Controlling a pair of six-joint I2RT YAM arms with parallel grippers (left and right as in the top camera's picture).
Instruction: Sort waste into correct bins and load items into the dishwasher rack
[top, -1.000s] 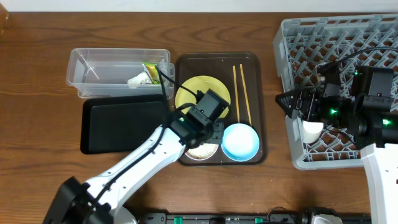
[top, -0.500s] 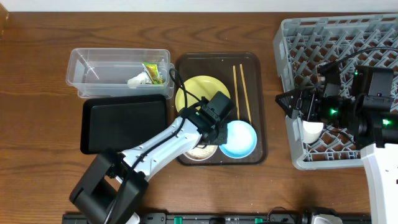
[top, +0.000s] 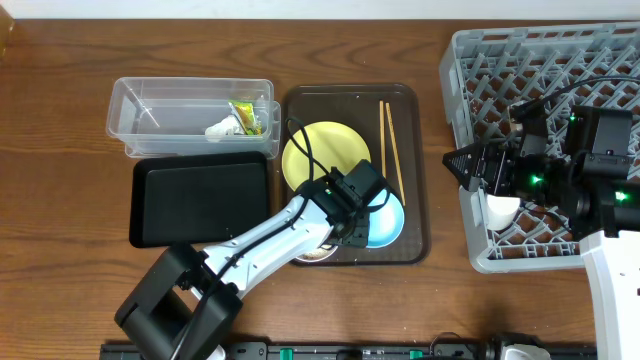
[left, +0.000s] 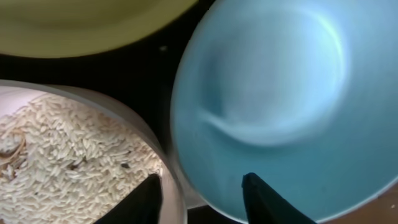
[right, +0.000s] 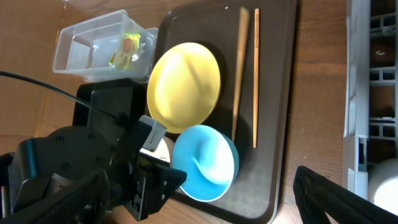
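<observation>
While the left gripper's (left: 202, 186) part-open jaws straddle the round light-blue bowl's (left: 280, 93) rim ungripped, seat deeper, clear of the rice-filled white bowl (left: 74, 155) leftward, then pinch; right gripper's (top: 452, 163) jaws gape empty.

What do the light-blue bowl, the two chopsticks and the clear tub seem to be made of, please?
Round light-blue bowl: probably plastic or melamine, smooth with a soft sheen; glazed ceramic is possible.
Two thin pale-brown chopsticks: likely wood or bamboo, matte and unpainted.
Clear rectangular tub: transparent plastic, glossy; the wooden table shows through its walls.
</observation>
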